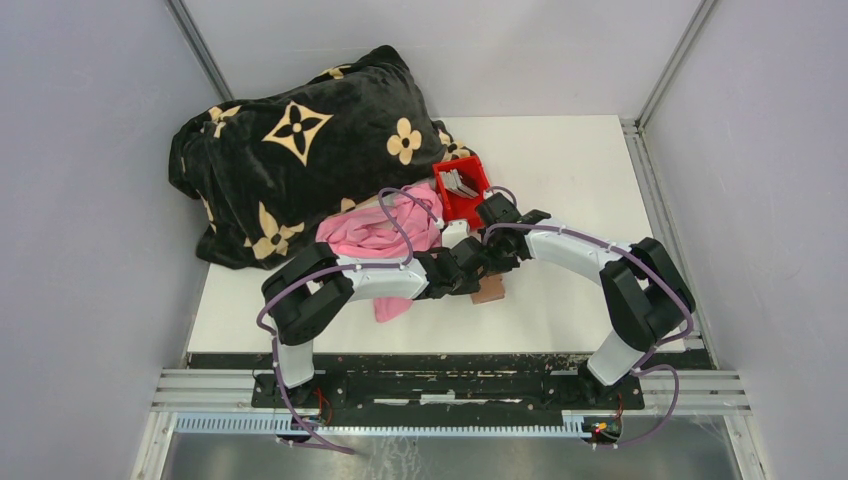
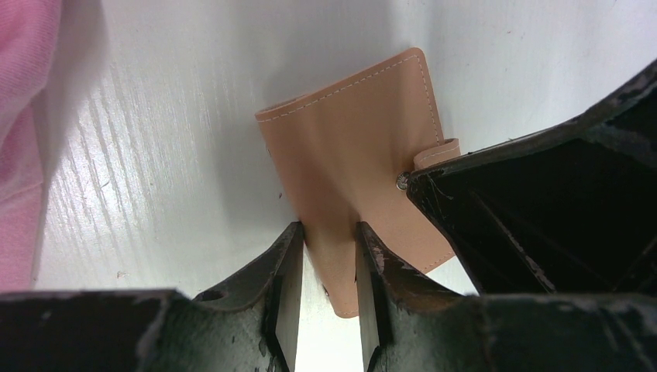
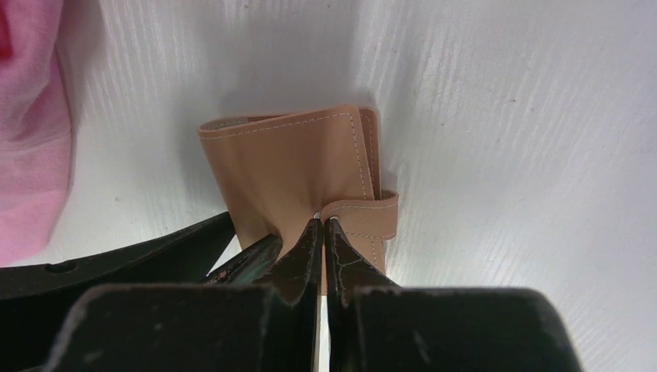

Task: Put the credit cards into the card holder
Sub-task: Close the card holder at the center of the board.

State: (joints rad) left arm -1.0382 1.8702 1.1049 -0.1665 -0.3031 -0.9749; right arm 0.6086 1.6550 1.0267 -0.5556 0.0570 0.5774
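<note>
left gripper [image 2: 328,234]: clamped on tan stitched leather card holder [image 2: 356,147]
right gripper [image 3: 322,226]: tips together at snap tab [image 3: 373,212]
beside: pink cloth [image 1: 375,235], red bin [image 1: 466,208]

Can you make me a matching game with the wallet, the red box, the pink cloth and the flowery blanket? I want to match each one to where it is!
Things:
1. card holder
2. red bin
3. pink cloth
4. black blanket

Places:
A. piled at the far left corner of the table
B. has the credit cards inside it
C. gripped by the left gripper
D. lying next to the bin, partly under an arm

Pairs: 1-C, 2-B, 3-D, 4-A
</note>
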